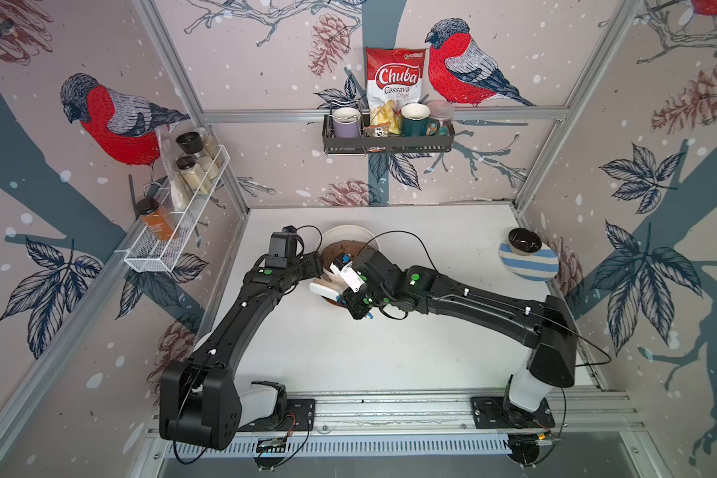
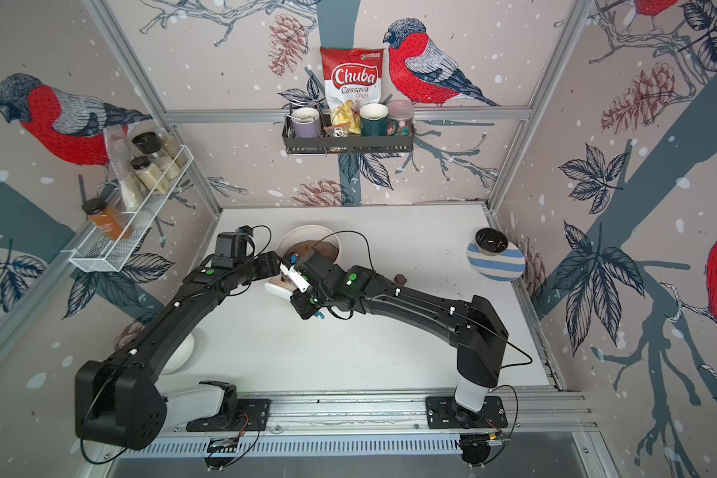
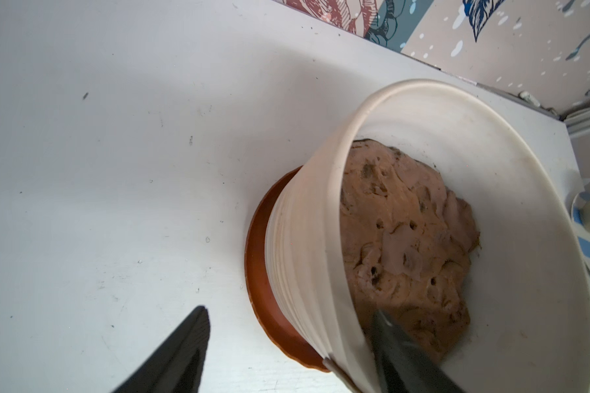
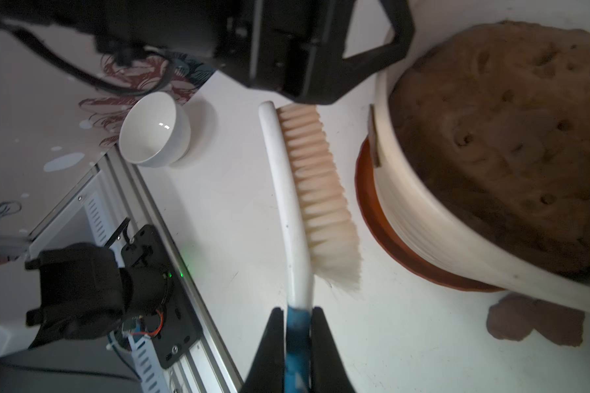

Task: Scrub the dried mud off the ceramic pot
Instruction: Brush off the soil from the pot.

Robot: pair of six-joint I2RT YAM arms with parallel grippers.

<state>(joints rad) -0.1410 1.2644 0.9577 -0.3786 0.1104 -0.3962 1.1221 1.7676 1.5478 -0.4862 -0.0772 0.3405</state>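
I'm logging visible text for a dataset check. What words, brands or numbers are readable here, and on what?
"Chuba": chips bag in the black wall rack.
"Cassava Chips": same bag, under the brand.
Green logo at the bag's top corner: too small to read.
Orange spice jar label: too blurred.
White tag on the right arm's wrist: print unreadable.

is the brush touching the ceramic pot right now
Apart. The right wrist view shows a strip of bare table running between the brush bristles and the ceramic pot, base included.
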